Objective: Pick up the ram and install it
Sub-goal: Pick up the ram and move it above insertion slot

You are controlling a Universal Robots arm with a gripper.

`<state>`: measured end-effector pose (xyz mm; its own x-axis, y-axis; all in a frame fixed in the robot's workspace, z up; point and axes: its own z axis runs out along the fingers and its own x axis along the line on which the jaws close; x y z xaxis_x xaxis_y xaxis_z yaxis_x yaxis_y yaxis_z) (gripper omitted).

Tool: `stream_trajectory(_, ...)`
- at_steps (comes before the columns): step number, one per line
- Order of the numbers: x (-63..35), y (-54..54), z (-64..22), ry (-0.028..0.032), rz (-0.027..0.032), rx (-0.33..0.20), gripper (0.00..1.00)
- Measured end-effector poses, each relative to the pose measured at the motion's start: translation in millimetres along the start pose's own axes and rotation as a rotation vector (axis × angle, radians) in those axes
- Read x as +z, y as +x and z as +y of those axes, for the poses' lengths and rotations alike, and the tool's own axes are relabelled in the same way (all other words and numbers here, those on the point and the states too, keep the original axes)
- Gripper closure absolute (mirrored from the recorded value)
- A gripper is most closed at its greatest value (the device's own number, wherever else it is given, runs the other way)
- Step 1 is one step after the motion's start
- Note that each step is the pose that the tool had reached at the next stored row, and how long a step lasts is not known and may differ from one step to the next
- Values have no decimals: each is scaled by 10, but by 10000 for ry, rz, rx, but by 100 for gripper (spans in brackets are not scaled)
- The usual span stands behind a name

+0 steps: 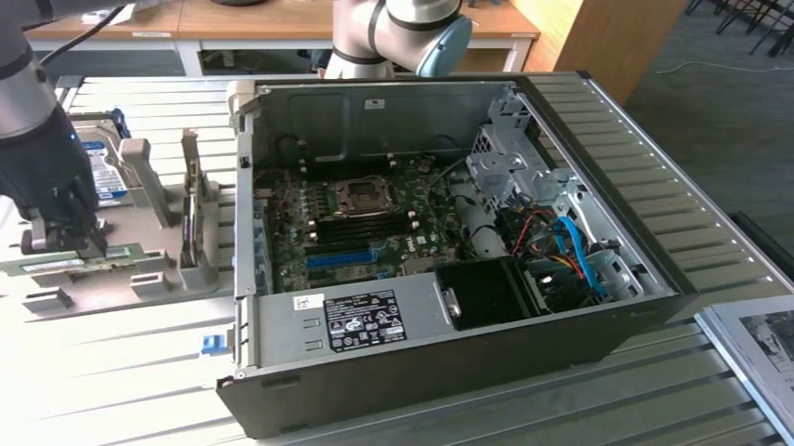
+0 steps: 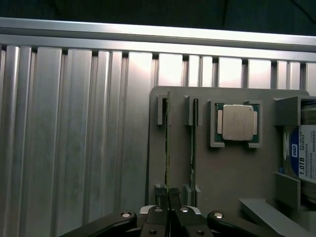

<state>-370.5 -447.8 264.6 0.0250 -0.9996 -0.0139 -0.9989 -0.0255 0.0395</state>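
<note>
The ram point(image 2: 168, 133) is a thin green stick held on edge above the grey holder point(image 2: 227, 173). My gripper point(image 2: 169, 200) sits over its near end, and the two fingers are pressed against either side of the board. In the exterior view the gripper point(image 1: 59, 243) hangs at the far left over the holder point(image 1: 130, 279), with the green ram point(image 1: 56, 266) just under its fingers. The ram is lifted out of its slot. A second thin stick point(image 2: 193, 143) stands in the neighbouring slot.
The open computer case point(image 1: 372, 111) lies to the exterior view's right of the holder, its motherboard point(image 1: 360, 218) exposed with dark memory slots and a blue slot point(image 1: 341, 257). A processor chip point(image 2: 237, 122) and a hard drive point(image 2: 302, 155) also sit in the holder. Everything rests on a ribbed metal table point(image 2: 74, 138).
</note>
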Motion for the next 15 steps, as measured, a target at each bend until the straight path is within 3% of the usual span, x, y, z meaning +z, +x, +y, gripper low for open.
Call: stream_trajectory(15, -270, -4, 0, 0, 0, 0, 88)
